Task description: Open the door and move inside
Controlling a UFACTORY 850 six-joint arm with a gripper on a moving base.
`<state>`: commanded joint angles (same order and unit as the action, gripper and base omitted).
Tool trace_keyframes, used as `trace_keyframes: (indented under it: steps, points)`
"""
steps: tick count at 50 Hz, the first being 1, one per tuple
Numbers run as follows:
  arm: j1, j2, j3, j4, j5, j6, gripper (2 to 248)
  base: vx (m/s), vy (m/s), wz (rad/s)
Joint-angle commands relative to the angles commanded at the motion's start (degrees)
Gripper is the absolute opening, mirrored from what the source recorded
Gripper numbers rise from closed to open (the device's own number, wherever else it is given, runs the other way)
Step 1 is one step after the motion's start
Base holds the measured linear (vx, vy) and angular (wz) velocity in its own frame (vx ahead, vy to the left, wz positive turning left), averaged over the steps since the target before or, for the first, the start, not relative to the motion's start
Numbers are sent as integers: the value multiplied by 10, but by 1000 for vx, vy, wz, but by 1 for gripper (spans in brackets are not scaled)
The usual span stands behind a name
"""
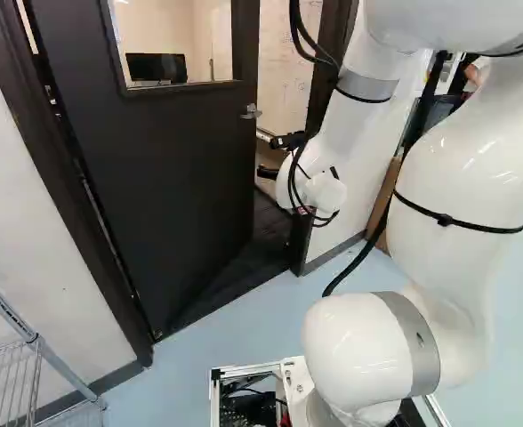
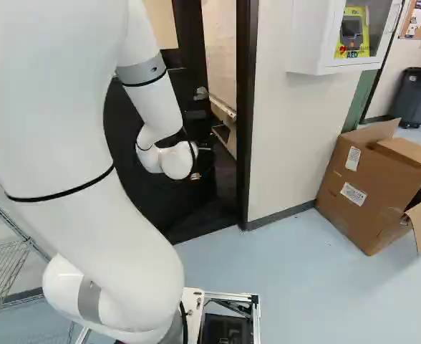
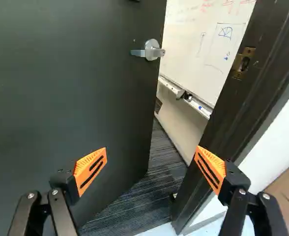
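Observation:
The dark door stands partly open, swung inward, its panel (image 1: 172, 169) filling much of the left base view. Its silver handle (image 1: 252, 111) shows near the door's free edge; in the wrist view the handle (image 3: 150, 50) lies ahead of the gripper, apart from it. A dark frame post (image 2: 246, 115) bounds the opening. My gripper (image 1: 279, 156) is at the doorway, partly hidden by the wrist in the left base view. In the wrist view the gripper (image 3: 151, 166) has its orange-padded fingers wide apart, with nothing held between them. Beyond the gap is dark striped carpet (image 3: 154, 182).
A whiteboard (image 3: 203, 44) hangs inside the room. Right of the doorway are a wall (image 2: 289, 136), a white cabinet (image 2: 314, 36), cardboard boxes (image 2: 364, 190) and a grey bin (image 2: 417, 97). A wire shelf (image 1: 8, 382) stands at the left, near the door frame.

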<state>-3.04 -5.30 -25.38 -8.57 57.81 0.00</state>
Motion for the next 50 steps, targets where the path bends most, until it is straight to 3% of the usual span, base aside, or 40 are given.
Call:
trace_keyframes:
  steps: [28, 50]
  points:
    - [1, 82, 85, 90, 0, 0, 247, 0, 0, 0]
    - [0, 97, 99, 98, 0, 0, 247, 0, 0, 0]
